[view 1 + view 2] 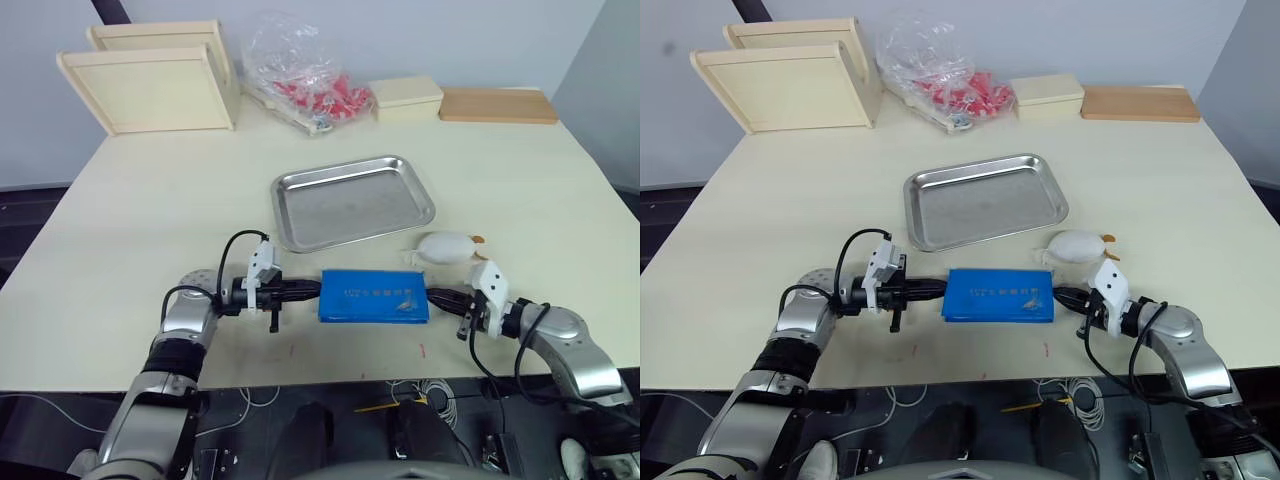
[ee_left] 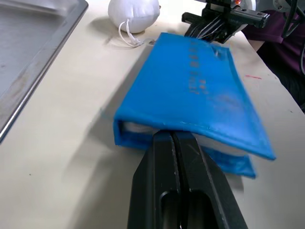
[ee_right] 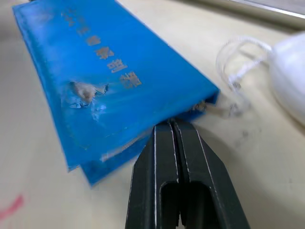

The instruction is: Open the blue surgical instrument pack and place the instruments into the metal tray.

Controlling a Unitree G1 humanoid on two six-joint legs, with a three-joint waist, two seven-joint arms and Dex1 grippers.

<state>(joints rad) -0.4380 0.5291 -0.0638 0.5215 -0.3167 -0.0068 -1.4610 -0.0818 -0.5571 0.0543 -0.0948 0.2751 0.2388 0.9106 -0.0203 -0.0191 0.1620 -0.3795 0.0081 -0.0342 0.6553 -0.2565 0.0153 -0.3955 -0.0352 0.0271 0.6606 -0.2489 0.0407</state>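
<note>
1. Blue vinyl, folded shut, the surgical instrument pack lies flat on the pale table between the two grippers, one at each of its short ends.
2. The left gripper has its two black fingers pressed together with no gap, their tips pushed against the edge of the pack between its upper and lower cover.
3. The right gripper is likewise clenched, fingers touching each other, tips wedged at the pack's opposite end where the covers part slightly; whether either pair actually pinches a cover cannot be told.
4. The metal tray sits beyond the pack, farther from both sets of jaws, apart from the pack's far long edge.
5. A white pouch with a drawstring rests just beyond the right gripper's tips, beside the pack's corner and near the tray.
6. Well past the tray stand wooden trays, a clear bag of red items and flat boxes.
</note>
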